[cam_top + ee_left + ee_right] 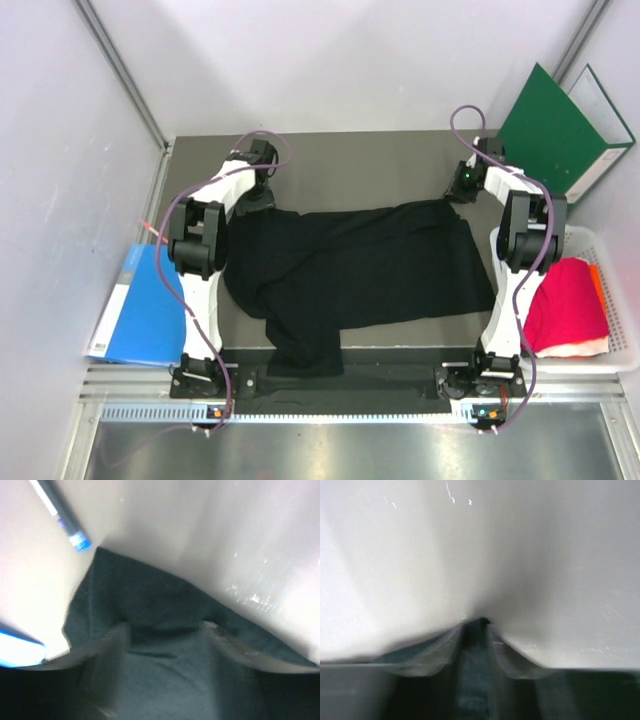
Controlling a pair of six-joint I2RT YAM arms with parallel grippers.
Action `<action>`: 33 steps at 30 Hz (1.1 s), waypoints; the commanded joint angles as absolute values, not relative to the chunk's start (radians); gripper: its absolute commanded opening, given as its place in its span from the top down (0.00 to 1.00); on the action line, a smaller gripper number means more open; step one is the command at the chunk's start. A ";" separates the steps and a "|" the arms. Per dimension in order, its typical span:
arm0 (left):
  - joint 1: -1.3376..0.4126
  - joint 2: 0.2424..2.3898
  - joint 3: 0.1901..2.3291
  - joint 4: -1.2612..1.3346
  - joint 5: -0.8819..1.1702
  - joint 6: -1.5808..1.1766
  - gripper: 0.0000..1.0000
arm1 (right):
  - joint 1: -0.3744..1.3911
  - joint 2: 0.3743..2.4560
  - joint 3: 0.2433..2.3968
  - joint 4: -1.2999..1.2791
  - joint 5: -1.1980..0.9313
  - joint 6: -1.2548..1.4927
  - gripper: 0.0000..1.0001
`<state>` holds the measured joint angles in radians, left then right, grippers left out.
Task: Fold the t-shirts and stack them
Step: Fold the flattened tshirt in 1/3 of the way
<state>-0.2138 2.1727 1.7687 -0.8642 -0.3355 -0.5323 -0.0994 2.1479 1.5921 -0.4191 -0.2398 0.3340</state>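
The black t-shirt (pixel 360 265) lies spread across the table, with one part hanging over the near edge. My left gripper (pixel 258 195) is at its far left corner. In the left wrist view its jaws (pixel 164 630) stand apart with black cloth (pixel 165 675) lying between and past them. My right gripper (pixel 462 190) is at the far right corner. In the right wrist view it (pixel 476 630) is nearly closed, pinching a strip of black cloth (pixel 475 680). The magenta-red t-shirt (pixel 565 300) lies folded in a basket at the right, with white and orange cloth at its edges.
A white basket (pixel 612 245) stands at the right table edge. A green folder (pixel 555 125) leans at the far right corner. A blue folder (pixel 145 305) lies left of the table. Walls close in on both sides.
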 commanded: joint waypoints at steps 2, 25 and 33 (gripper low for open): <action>-0.212 2.268 1.902 -0.917 -0.373 -0.549 0.82 | -0.104 2.217 1.629 -0.463 -0.279 0.331 1.00; -0.176 2.358 2.210 -0.959 -0.390 -0.500 0.84 | -0.114 2.235 1.727 -0.348 -0.173 0.385 1.00; -0.109 2.195 1.910 -0.859 -0.310 -0.515 0.41 | -0.117 2.237 1.738 -0.357 -0.186 0.383 1.00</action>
<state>-0.1596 2.3245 2.0430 -0.9096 -0.3557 -0.5064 -0.1020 2.2341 1.7046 -0.3923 -0.2131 0.3798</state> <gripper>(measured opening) 0.593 0.014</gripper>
